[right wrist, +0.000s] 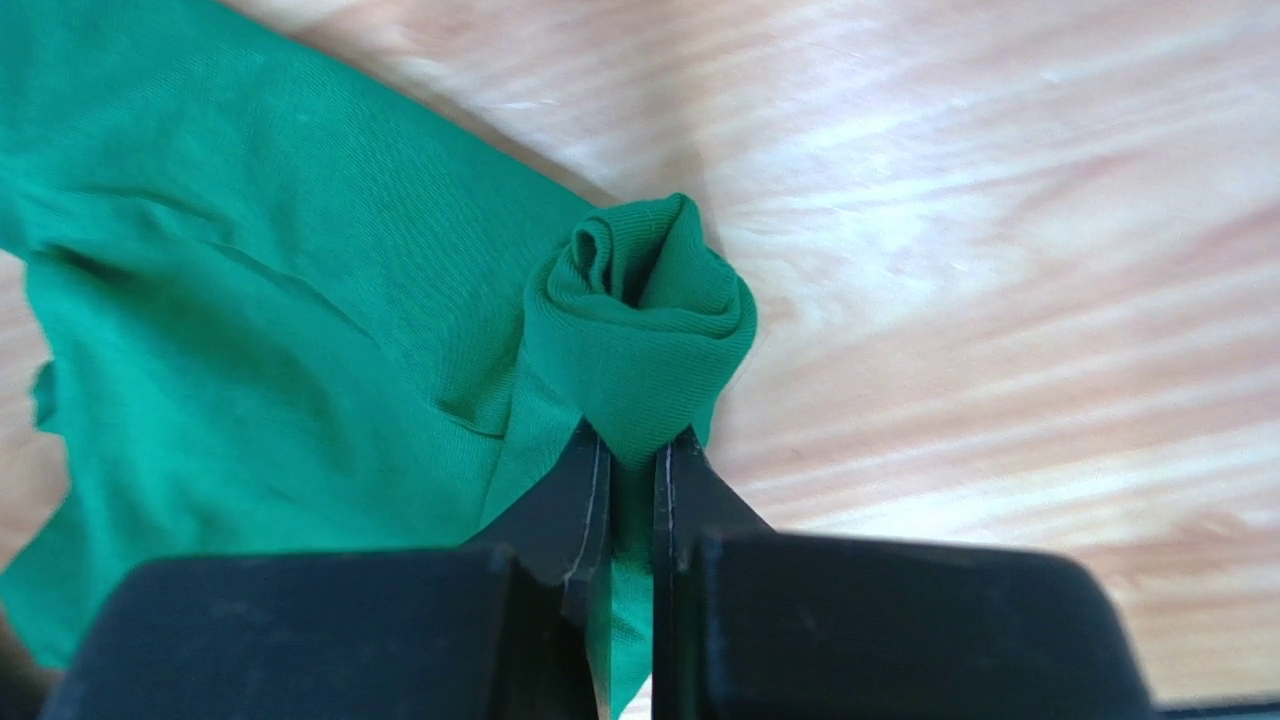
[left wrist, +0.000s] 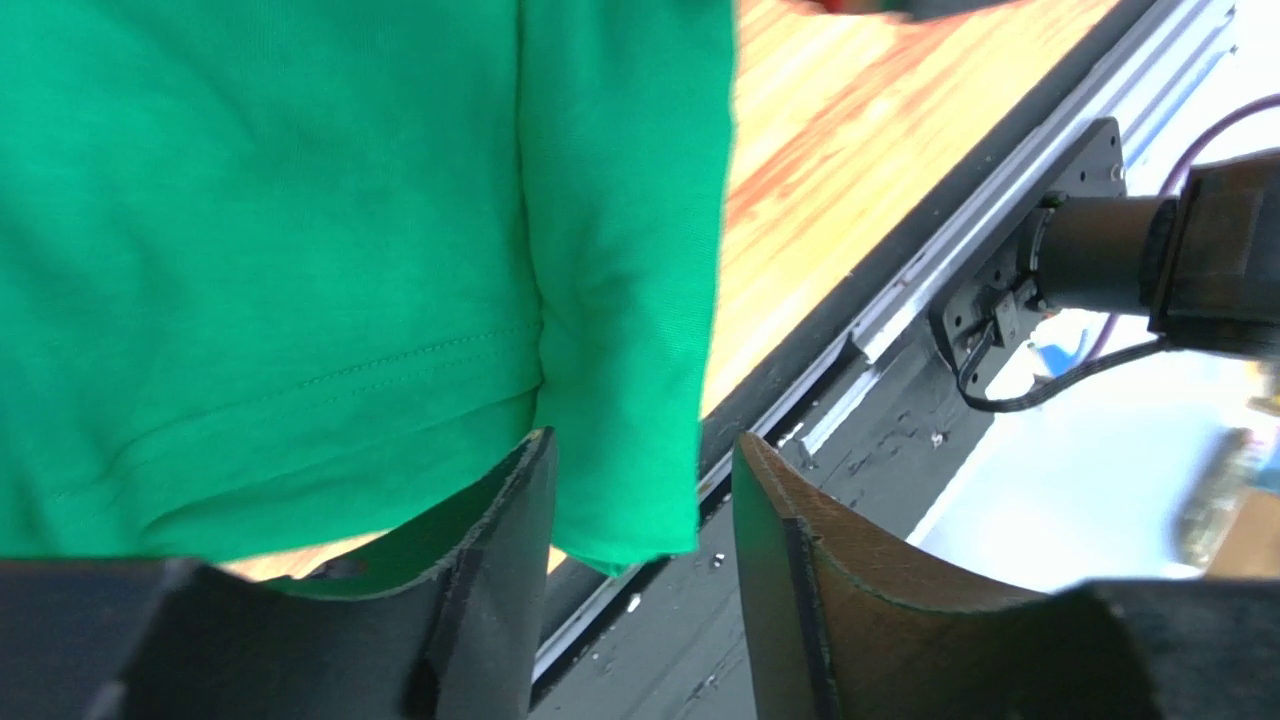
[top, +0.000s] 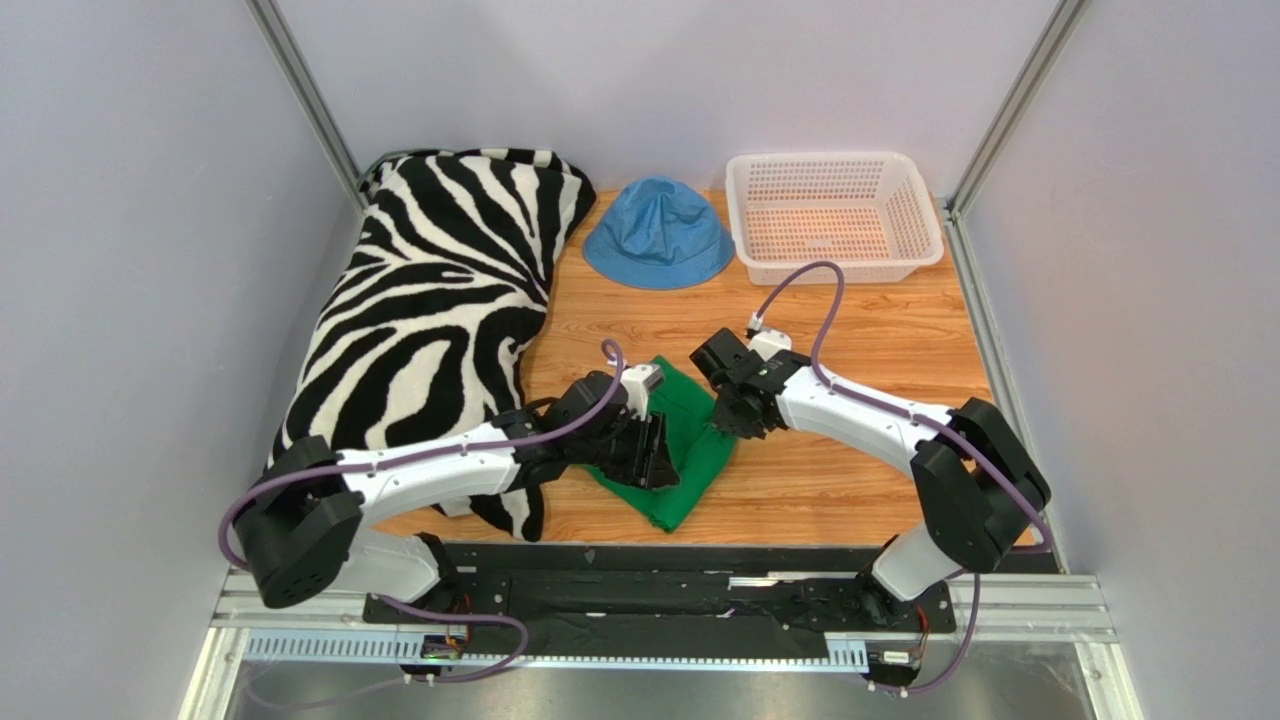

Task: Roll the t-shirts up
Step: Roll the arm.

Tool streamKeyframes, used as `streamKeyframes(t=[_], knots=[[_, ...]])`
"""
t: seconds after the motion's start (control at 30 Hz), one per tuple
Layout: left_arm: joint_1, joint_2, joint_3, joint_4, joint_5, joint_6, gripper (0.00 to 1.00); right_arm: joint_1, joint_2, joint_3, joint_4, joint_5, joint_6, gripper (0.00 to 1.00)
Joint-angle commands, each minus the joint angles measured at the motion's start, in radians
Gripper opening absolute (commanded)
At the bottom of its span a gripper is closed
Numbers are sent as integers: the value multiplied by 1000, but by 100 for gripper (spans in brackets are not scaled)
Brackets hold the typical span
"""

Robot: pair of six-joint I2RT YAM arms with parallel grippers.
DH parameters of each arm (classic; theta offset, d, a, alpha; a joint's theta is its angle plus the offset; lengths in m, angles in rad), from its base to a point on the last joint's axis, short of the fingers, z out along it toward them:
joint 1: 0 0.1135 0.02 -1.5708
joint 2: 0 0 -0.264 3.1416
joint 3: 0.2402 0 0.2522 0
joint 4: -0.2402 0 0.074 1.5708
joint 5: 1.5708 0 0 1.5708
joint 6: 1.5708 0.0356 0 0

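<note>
Right gripper [right wrist: 631, 446] on t-shirt [right wrist: 301, 300], outside basket [top: 827, 273]

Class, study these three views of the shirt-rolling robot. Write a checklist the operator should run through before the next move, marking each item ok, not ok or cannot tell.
1. Right tool grips the green t-shirt: ok, shut on the rolled end.
2. Left tool grips the shirt: not ok, jaws apart, a shirt corner lies between them.
3. Roll started: ok, only a small curl; the rest lies flat.
4. Zebra pillow clear of the shirt: cannot tell, the left arm covers the gap.
5. Blue bucket hat and white basket out of the way: ok.
</note>
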Motion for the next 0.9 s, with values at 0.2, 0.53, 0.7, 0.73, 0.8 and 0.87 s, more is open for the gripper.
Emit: streamKeyframes(t=[0.2, 0.53, 0.7, 0.73, 0.8, 0.87], knots=[[-330, 17, 217, -189, -591, 173, 56, -2, 65, 100, -243, 64, 8, 0], [-545, 338, 495, -482, -937, 209, 91, -2, 85, 117, -277, 58, 21, 0], [-588, 399, 535, -494, -985, 227, 87, -3, 100, 123, -280, 52, 26, 0], [-594, 409, 548, -501, -991, 226, 86, -3, 103, 125, -283, 50, 29, 0], [-595, 438, 561, -513, -999, 223, 82, -2, 109, 128, -285, 49, 32, 0], [-598, 452, 568, -511, -1000, 223, 77, -2, 112, 130, -283, 49, 34, 0]])
